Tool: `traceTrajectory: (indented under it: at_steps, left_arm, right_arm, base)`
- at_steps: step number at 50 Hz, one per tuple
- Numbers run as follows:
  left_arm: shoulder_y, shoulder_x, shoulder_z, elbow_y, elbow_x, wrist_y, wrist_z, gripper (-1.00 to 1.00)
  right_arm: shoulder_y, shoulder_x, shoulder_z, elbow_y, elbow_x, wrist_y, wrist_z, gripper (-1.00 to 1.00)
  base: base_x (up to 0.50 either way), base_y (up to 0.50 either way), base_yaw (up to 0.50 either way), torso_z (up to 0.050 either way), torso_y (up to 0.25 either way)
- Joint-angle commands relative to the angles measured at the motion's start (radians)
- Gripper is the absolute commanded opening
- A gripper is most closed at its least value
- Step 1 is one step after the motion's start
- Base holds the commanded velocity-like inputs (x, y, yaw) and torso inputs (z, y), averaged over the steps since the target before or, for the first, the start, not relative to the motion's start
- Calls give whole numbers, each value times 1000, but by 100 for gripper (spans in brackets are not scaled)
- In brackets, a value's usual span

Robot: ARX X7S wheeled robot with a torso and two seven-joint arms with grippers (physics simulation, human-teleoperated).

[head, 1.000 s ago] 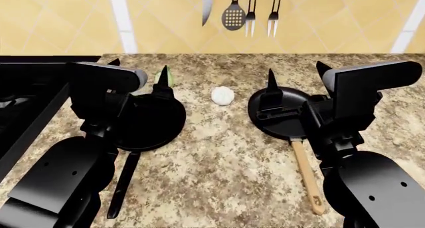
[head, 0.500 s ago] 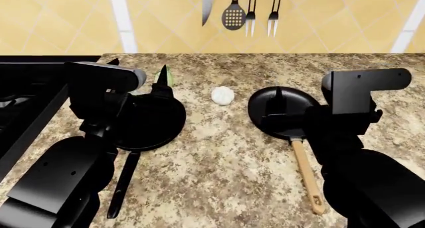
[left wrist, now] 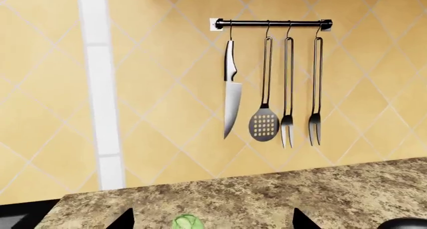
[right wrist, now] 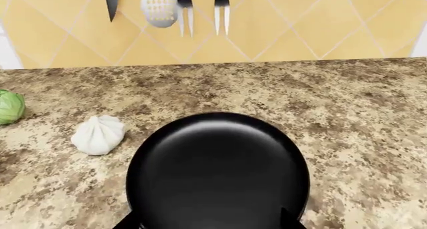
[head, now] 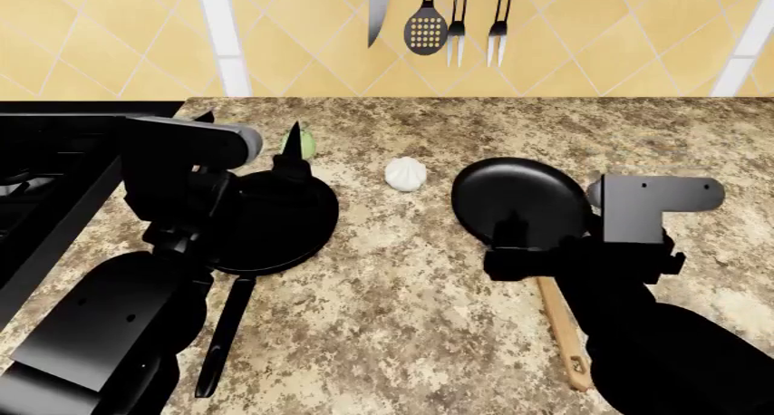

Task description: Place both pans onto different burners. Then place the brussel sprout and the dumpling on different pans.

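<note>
The black-handled pan lies on the counter beside the stove, whose burners I cannot make out under the dark grates. My left gripper hovers open over that pan's far rim. The brussel sprout sits just beyond its fingertips. The dumpling rests between the two pans. To the right lies the wooden-handled pan. My right gripper is open over its near rim, where the tan handle joins, with nothing held.
A rail on the tiled wall carries a knife, a slotted spatula and two forks. The granite counter runs from the stove's edge to the right. My arms' black bodies cover the lower corners of the head view.
My right gripper has drawn back across the wooden-handled pan, from its middle to its near rim by the handle. The left gripper, both pans, sprout and dumpling have stayed put.
</note>
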Motion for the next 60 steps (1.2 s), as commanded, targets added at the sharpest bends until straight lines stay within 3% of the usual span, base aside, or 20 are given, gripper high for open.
traceTrajectory:
  at_steps: [1,15,49,50,60]
  left_arm:
    - [4,-2,0,-5,-7,4,-4,100]
    - [4,-2,4,-6,-20,3,-7,100]
    - [0,-8,16,-17,-32,11,-22,100]
    - [0,-8,16,-17,-33,11,-22,100]
    - [-1,-10,16,-10,-42,7,-28,100]
  right_arm:
    - [-73,15,-4,33,13,-43,-12,100]
    - [-167,20,13,90,15,-105,-29,100]
    - [-213,59,-77,227,-5,-173,-56,100]
    - [-214,60,-81,225,-5,-173,-55,-100]
    - [-224,56,-63,193,14,-188,-57,-100]
  base:
    - [0,0,0,0,0]
    - [0,0,0,0,0]
    - [0,0,0,0,0]
    - [0,0,0,0,0]
    - [0,0,0,0,0]
